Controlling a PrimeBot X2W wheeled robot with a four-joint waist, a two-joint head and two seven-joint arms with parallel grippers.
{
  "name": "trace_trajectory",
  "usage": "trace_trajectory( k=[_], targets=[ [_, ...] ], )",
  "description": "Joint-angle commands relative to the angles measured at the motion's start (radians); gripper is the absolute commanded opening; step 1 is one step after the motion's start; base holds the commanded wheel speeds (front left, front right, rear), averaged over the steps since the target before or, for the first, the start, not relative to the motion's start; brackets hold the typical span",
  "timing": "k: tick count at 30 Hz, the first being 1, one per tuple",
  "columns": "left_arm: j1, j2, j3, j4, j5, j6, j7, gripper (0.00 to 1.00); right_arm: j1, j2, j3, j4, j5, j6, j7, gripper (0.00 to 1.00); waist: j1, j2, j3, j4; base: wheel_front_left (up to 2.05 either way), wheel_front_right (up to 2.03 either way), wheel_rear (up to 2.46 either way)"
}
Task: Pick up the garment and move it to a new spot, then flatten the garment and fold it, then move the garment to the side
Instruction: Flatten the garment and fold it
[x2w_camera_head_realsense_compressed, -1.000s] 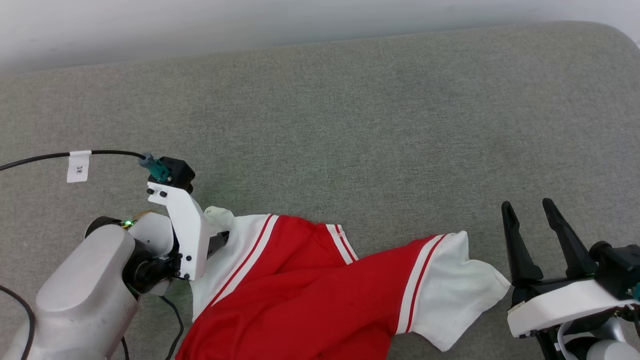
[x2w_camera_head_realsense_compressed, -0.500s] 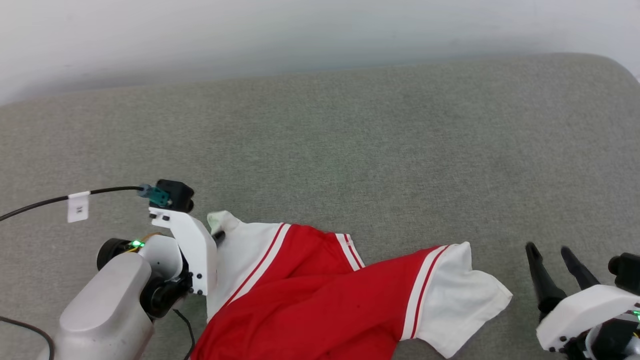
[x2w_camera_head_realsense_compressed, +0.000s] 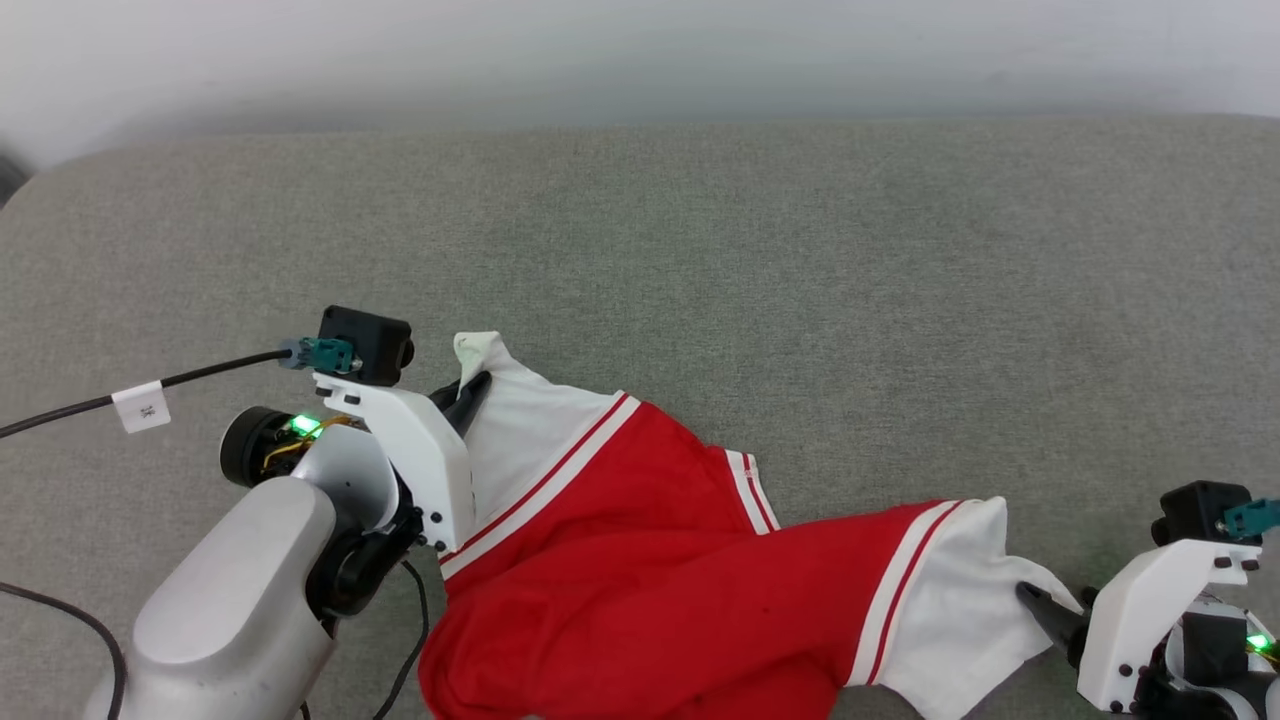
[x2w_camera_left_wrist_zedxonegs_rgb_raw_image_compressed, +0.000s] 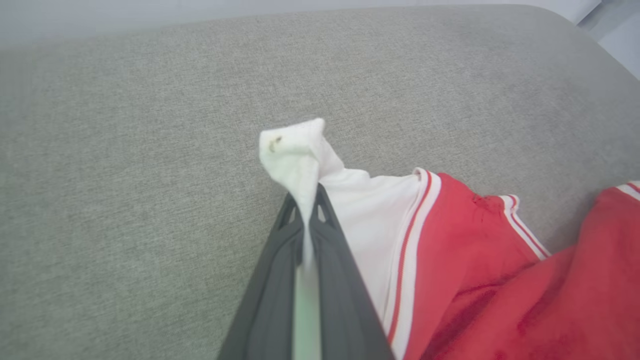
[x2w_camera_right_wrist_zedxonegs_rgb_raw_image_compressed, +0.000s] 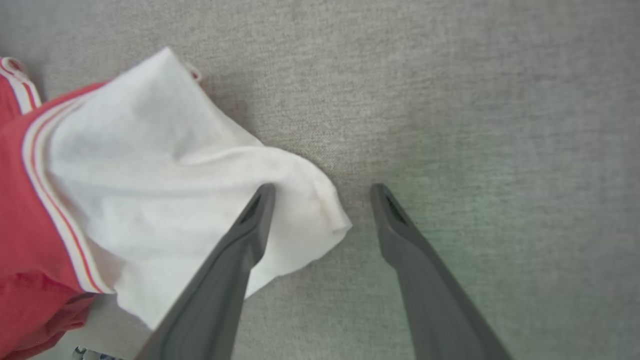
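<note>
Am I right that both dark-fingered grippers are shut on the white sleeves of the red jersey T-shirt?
No: the left gripper is shut on a sleeve of the red jersey T-shirt, but the right wrist view shows the right gripper open at the other sleeve.

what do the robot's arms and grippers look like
The left gripper and right gripper each have two long dark fingers on a white bracket topped by a black camera block with a teal connector. The left forearm is silvery grey; its black cable carries a white tag.

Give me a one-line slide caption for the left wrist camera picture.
Left gripper shut on the white sleeve tip of the red garment, against a grey upholstered surface.
</note>
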Motion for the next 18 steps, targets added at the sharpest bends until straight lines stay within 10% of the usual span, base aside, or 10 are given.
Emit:
trace_trajectory(
  k=[1,7,8,10,18],
  targets=[
    [0.014,0.005,0.000,-0.024,0.007,0.011,-0.006,0.00,-0.022,-0.003,0.002,0.014,-0.005,0.000,0.010,1.00,0.0000,0.0000,0.018,0.014,0.00,0.00,0.00],
    [0.029,0.015,0.000,-0.089,0.011,0.034,0.001,0.00,-0.041,0.004,0.036,0.140,0.002,0.000,0.063,1.00,0.0000,0.0000,0.033,0.031,0.00,0.00,0.00],
    [0.032,0.017,0.000,-0.094,0.011,0.035,0.002,0.00,-0.038,0.008,0.047,0.157,0.005,0.000,0.076,0.84,0.0000,0.0000,0.032,0.032,0.00,0.00,0.00],
    [0.033,0.019,0.000,-0.103,0.008,0.040,0.005,0.00,-0.039,0.011,0.061,0.182,0.020,0.000,0.092,0.00,0.0000,0.0000,0.030,0.034,0.00,0.00,0.00],
    [0.045,0.042,0.019,-0.116,0.009,0.067,-0.010,0.00,-0.108,-0.063,0.082,0.102,0.005,0.000,0.029,0.00,0.0000,0.0000,-0.008,0.017,0.00,0.00,0.00]
  ],
)
